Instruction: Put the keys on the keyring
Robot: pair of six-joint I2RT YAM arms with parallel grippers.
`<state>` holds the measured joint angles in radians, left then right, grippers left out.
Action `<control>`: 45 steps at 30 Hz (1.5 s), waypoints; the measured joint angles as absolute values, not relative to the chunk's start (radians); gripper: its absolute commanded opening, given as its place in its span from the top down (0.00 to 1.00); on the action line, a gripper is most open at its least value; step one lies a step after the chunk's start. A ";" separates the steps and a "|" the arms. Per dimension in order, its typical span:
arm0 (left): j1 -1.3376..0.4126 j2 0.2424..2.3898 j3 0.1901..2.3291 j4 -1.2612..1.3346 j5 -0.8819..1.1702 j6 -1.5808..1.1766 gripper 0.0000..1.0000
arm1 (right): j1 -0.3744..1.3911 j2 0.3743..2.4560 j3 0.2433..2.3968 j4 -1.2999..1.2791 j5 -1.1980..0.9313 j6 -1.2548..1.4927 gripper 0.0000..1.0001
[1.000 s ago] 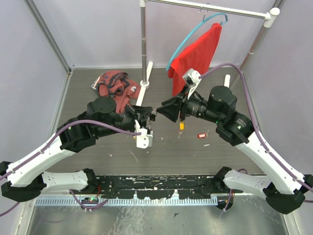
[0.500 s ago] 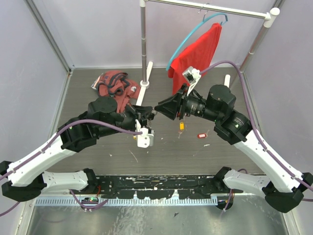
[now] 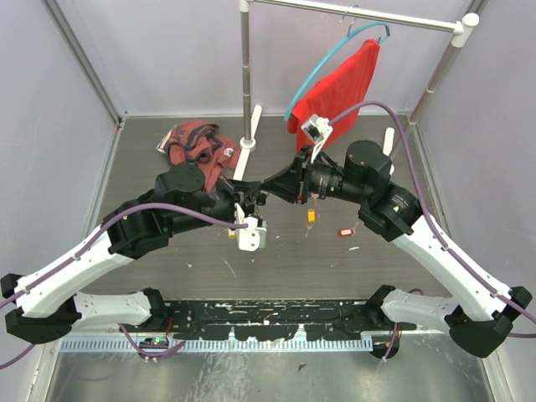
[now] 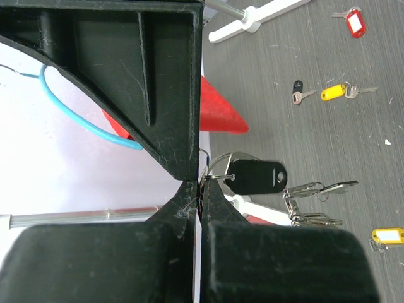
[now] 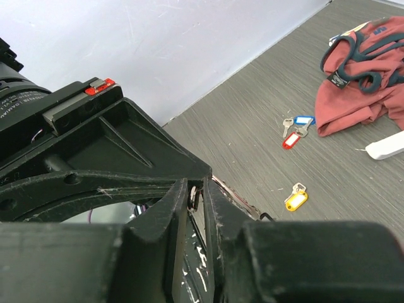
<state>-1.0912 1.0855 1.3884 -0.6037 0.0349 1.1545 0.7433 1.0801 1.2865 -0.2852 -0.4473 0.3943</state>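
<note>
The left gripper (image 4: 199,184) is closed on the keyring (image 4: 214,170), held above the table (image 4: 284,57). A key with a black tag (image 4: 255,177) and bare silver keys (image 4: 315,189) hang from that ring. The right gripper (image 5: 194,189), tip to tip with the left, is closing on a small silver metal piece (image 5: 194,198). A yellow-tagged key (image 4: 333,93) and a red-tagged key (image 4: 355,22) lie on the table.
</note>
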 measured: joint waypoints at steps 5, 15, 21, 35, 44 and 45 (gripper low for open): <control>-1.092 1.089 1.388 -0.604 0.035 1.155 1.00 | 0.743 1.080 1.287 -0.300 -0.451 0.386 0.74; -1.092 1.090 1.388 -0.603 0.031 1.155 1.00 | 0.743 1.080 1.288 -0.323 -0.459 0.365 0.87; -1.092 1.091 1.389 -0.603 0.031 1.153 1.00 | 0.743 1.080 1.291 -0.324 -0.461 0.354 0.99; -1.092 1.038 1.345 -0.518 0.049 1.089 0.49 | 0.743 1.048 1.291 -0.315 -0.430 0.268 0.99; -1.092 0.914 1.225 -0.381 0.045 0.912 0.46 | 0.743 1.000 1.291 -0.284 -0.362 0.249 0.99; -1.092 0.900 1.203 -0.356 0.036 0.881 0.45 | 0.743 0.999 1.291 -0.283 -0.353 0.248 0.99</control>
<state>-1.0920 0.9005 1.2034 -0.3557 0.0357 0.8814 0.7433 0.9985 1.2915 -0.2829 -0.3534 0.2481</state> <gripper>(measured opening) 0.529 0.046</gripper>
